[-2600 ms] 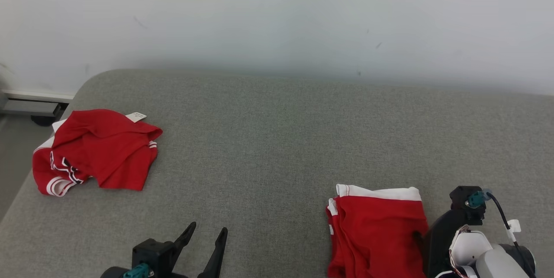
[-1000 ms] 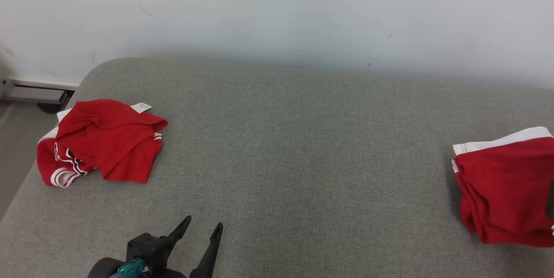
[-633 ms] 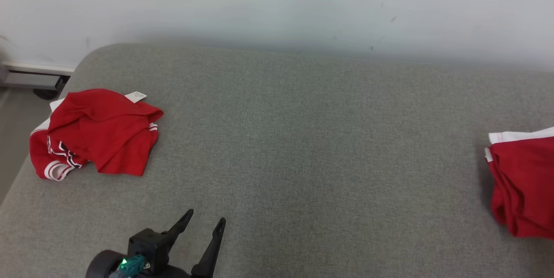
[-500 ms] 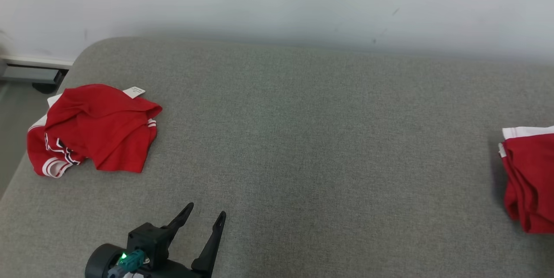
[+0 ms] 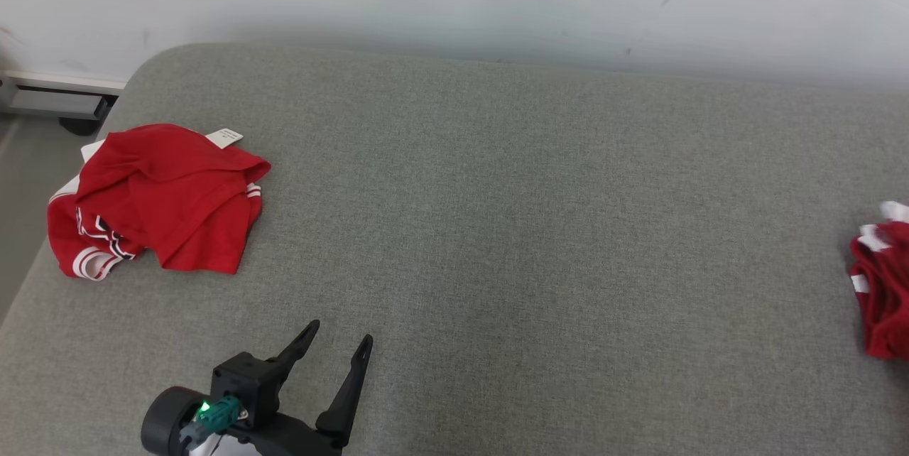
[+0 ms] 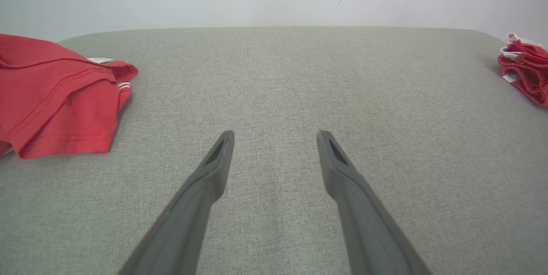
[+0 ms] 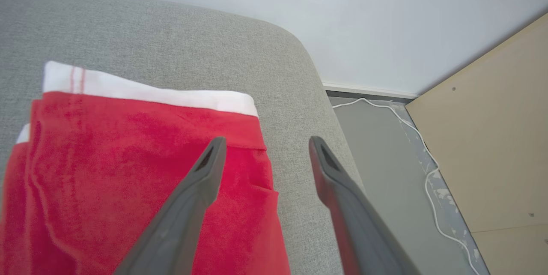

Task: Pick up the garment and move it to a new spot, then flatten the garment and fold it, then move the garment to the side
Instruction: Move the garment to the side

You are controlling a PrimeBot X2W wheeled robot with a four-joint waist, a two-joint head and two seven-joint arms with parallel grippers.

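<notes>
The folded red garment (image 7: pixel 128 172) with a white band lies at the right end of the grey cushion (image 5: pixel 497 229). It also shows at the right edge of the head view (image 5: pixel 880 300) and far right in the left wrist view (image 6: pixel 524 69). My right gripper (image 7: pixel 266 140) stands open just over the garment's right edge, with nothing between its fingers. My left gripper (image 5: pixel 339 332) is open and empty over bare cushion at the lower left (image 6: pixel 276 133).
A second, crumpled red garment (image 5: pixel 156 200) with a white label lies at the cushion's left end (image 6: pixel 51 95). Past the cushion's rounded right edge are grey floor, a white cable (image 7: pixel 411 125) and a beige panel (image 7: pixel 492 138). A white wall runs behind.
The folded garment has gone from the front middle-right to the cushion's far right end, and my right gripper now stands open over it. The head camera has shifted. My left gripper has stayed put.
</notes>
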